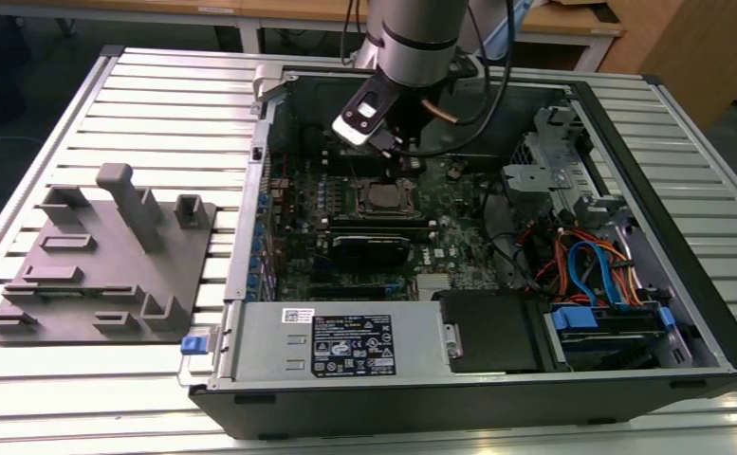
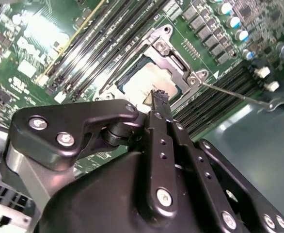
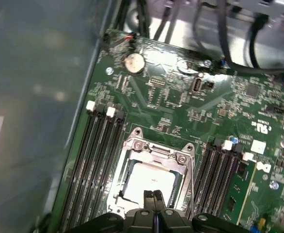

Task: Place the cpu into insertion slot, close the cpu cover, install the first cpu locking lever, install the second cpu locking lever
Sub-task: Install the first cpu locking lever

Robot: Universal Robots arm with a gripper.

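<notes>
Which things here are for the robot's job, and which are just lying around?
For the job:
cpu
cpu cover
locking lever
gripper, right above the cpu

Just lying about:
grey plastic tray
memory slots
round battery
coloured cables

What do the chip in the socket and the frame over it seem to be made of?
The chip: probably a metal lid, matte silver-grey with a soft, even sheen. The frame: likely bare steel plate, brighter, with sharp glints along its thin edges.
</notes>
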